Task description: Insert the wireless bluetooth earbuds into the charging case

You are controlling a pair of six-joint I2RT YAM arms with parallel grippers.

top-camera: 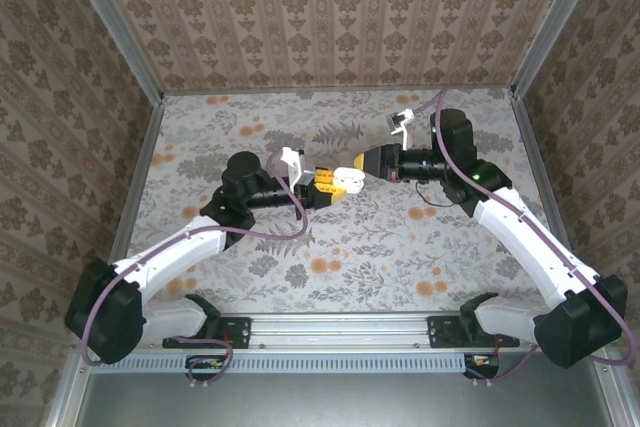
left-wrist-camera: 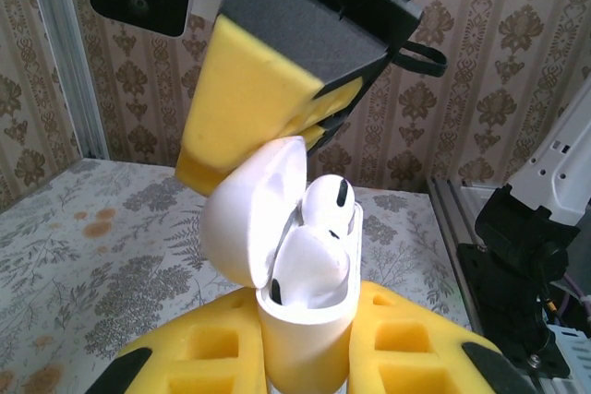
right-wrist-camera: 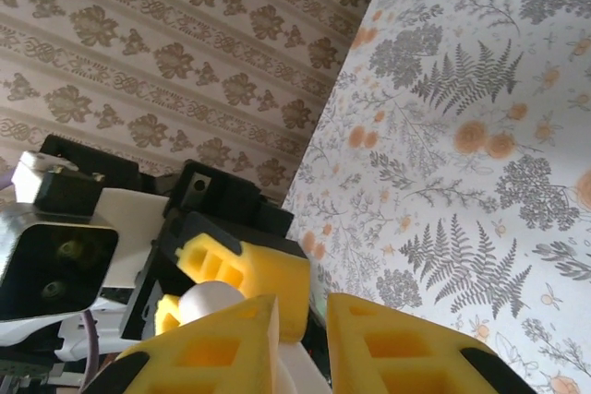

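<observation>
The white charging case (left-wrist-camera: 305,348) stands upright between the yellow pads of my left gripper (left-wrist-camera: 309,320), which is shut on it. Its lid (left-wrist-camera: 245,219) is swung open toward the back of the table. Two wireless bluetooth earbuds sit in the case: one (left-wrist-camera: 309,269) low in its well, the other (left-wrist-camera: 325,205) standing higher behind it. My right gripper (left-wrist-camera: 263,136) hangs just above and behind the lid, one yellow finger touching it, jaws a narrow gap apart with nothing seen held. From above, the left gripper (top-camera: 322,190) and right gripper (top-camera: 352,169) meet over mid-table at the case (top-camera: 345,181).
The floral table (top-camera: 350,247) is walled by patterned panels on three sides. In the right wrist view my right gripper (right-wrist-camera: 303,306) faces the left gripper's pads and the case (right-wrist-camera: 208,302). A metal rail (top-camera: 340,327) runs along the near edge by the arm bases.
</observation>
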